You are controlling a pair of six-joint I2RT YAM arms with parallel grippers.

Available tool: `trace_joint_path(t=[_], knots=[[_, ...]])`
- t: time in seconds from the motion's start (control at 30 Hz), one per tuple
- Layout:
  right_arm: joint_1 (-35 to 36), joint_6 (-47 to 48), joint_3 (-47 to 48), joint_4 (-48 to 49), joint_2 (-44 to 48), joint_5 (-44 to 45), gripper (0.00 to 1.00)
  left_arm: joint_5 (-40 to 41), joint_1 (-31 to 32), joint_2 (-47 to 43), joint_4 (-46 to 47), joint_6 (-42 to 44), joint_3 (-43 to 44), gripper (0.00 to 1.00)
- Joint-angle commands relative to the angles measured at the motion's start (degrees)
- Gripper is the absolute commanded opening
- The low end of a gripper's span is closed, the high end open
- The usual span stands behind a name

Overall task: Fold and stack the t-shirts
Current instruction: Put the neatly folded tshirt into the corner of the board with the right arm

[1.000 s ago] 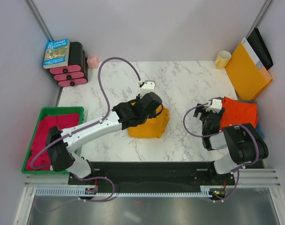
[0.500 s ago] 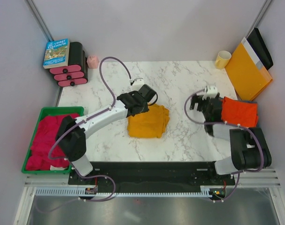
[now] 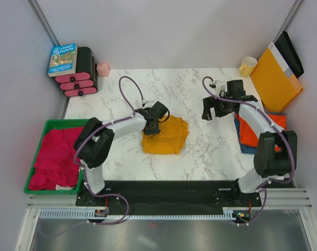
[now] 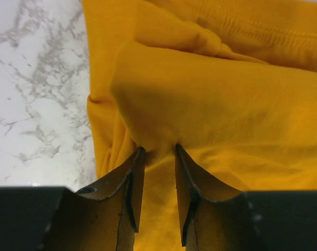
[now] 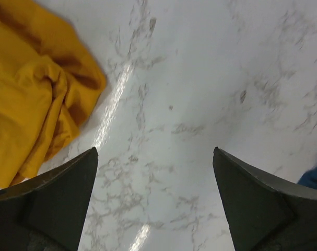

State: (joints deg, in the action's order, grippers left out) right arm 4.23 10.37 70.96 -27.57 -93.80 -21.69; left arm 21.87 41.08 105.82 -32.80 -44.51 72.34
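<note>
Pinching only a thin ridge of the mustard-yellow t-shirt (image 4: 226, 104), the left hand (image 4: 158, 151) may lose it when pulling — too little cloth — while the right hand (image 5: 154, 150) gapes wide, empty.

Grey-veined white table (image 3: 200, 151) — mustard-yellow shirt (image 3: 166, 138), orange-red shirt (image 3: 247, 133) — green bin (image 3: 64, 123), red cloth (image 3: 54, 157).

A white tabletop with grey marble veining (image 3: 200, 89) is enclosed at the back and both sides by plain pale grey walls (image 3: 168, 31), with slim metal posts (image 3: 43, 21) in the far corners, a black base plate (image 3: 163, 191) and a ribbed aluminium rail (image 3: 163, 213) along the near edge, and bright streaks of reflected light (image 5: 114, 102) on the marble.
</note>
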Motion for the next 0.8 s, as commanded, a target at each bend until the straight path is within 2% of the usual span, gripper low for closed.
trace_joint_path(t=[0.0, 0.07, 0.17, 0.37, 0.5, 0.63, 0.77], knots=[[-0.19, 1.24, -4.32, -5.92, 9.32, -3.01, 0.98, -5.16, -0.21, 3.60, 4.67, -1.10, -1.14, 0.35], [-0.19, -2.35, -6.44, -3.20, 12.91, -2.13, 0.98, -7.53, 0.31, 5.18, 5.46, -1.98, -1.06, 0.34], [0.34, -2.64, -11.62, -0.55, 17.05, -3.80, 0.98, -8.24, 3.03, 6.76, 6.43, -3.65, 1.04, 0.33], [1.84, -2.19, -14.96, -1.17, 16.55, 0.33, 0.98, -9.30, 8.92, 13.97, 6.25, -11.29, 9.74, 0.33], [1.83, -4.91, -16.81, -0.03, 15.67, -3.43, 0.98, -9.39, 11.47, 17.48, 5.90, -17.08, 15.28, 0.33], [1.84, -7.82, -17.78, 0.85, 15.23, -6.34, 0.98, -8.95, 11.65, 18.46, 5.29, -20.87, 15.91, 0.33], [1.84, -8.26, -18.92, 1.73, 16.01, -2.05, 0.98, -7.72, 11.65, 17.93, 4.41, -22.63, 15.47, 0.33]])
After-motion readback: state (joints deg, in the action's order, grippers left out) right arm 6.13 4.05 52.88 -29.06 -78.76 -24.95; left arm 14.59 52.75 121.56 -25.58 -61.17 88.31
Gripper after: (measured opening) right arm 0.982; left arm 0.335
